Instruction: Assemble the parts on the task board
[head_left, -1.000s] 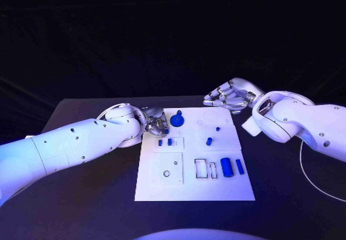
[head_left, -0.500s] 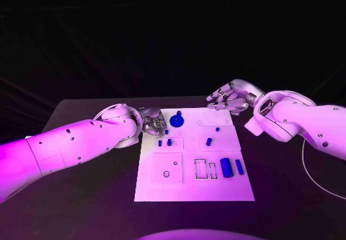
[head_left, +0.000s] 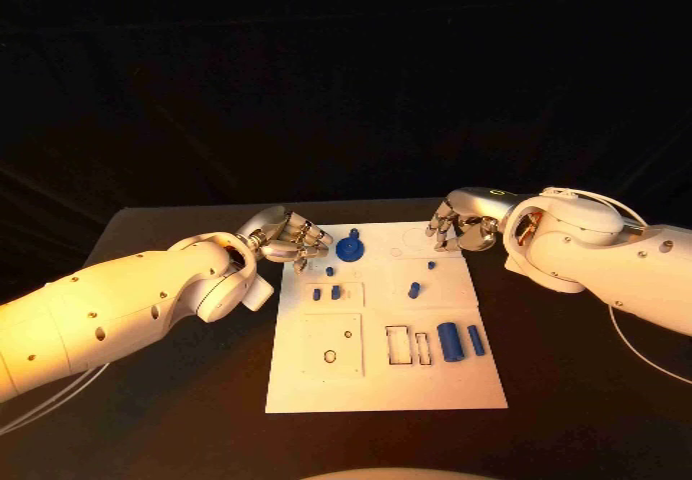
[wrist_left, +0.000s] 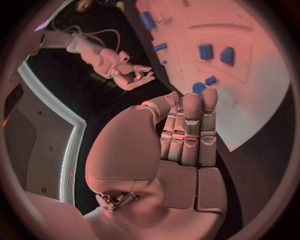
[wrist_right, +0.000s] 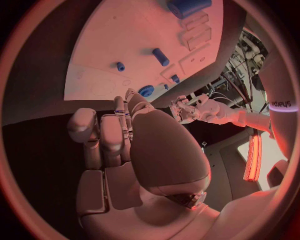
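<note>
The white task board (head_left: 378, 385) lies in the middle of the table. On it are a blue disc with a knob (head_left: 351, 247), a small blue piece (head_left: 330, 270), two short blocks (head_left: 326, 293), a peg (head_left: 430, 266), another short piece (head_left: 414, 290) and two cylinders (head_left: 462, 342). My left hand (head_left: 289, 240) hovers at the board's far left edge, fingers straight and side by side, holding nothing; its fingertips (wrist_left: 201, 97) end just short of the small blue piece (wrist_left: 200, 87). My right hand (head_left: 459, 228) hangs over the board's far right corner, fingers bent down, nothing in it (wrist_right: 115, 130).
The black table (head_left: 173, 400) surrounds the board on all sides. Outlined slots (head_left: 405, 345) and a square plate with a hole (head_left: 332, 345) mark the board's near half. Both white forearms (head_left: 130, 300) (head_left: 606, 250) reach in beside the board's far half.
My right hand has come down and nearer, from beyond the board to its far right corner. My left hand is still at the board's far left edge. The view has shifted a little.
</note>
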